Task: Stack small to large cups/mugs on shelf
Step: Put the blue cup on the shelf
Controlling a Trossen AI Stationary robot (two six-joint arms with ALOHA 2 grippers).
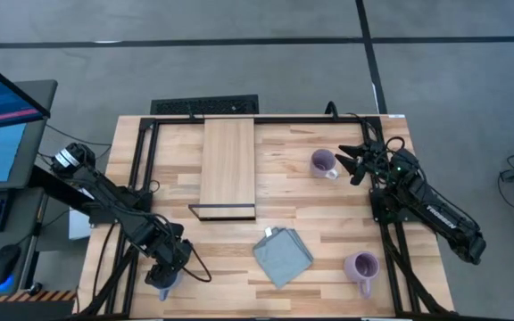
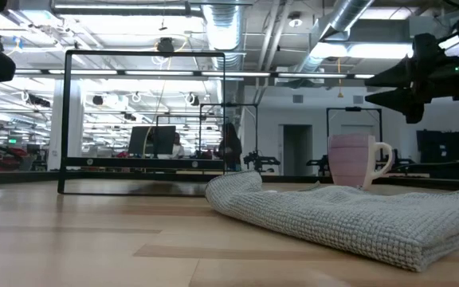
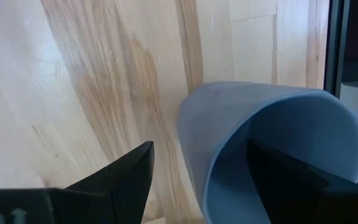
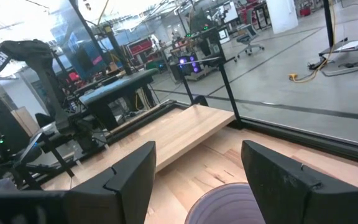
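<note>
left gripper (image 1: 163,278), lower left, straddles the blue mug's (image 3: 272,149) wall, fingers apart, gripping nothing yet. right gripper (image 1: 357,163) hovers open beside a purple mug (image 1: 323,162). a thin rim pinch might tip the blue mug.

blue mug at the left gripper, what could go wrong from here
1. The blue mug has one finger of the left gripper inside its rim and one outside; a thin wall pinch like that could let it tilt or slip when lifted.
2. It sits by the table's near-left corner, so a bump might push it off.
3. The right gripper is open right beside a purple mug and could knock it while closing in.
</note>
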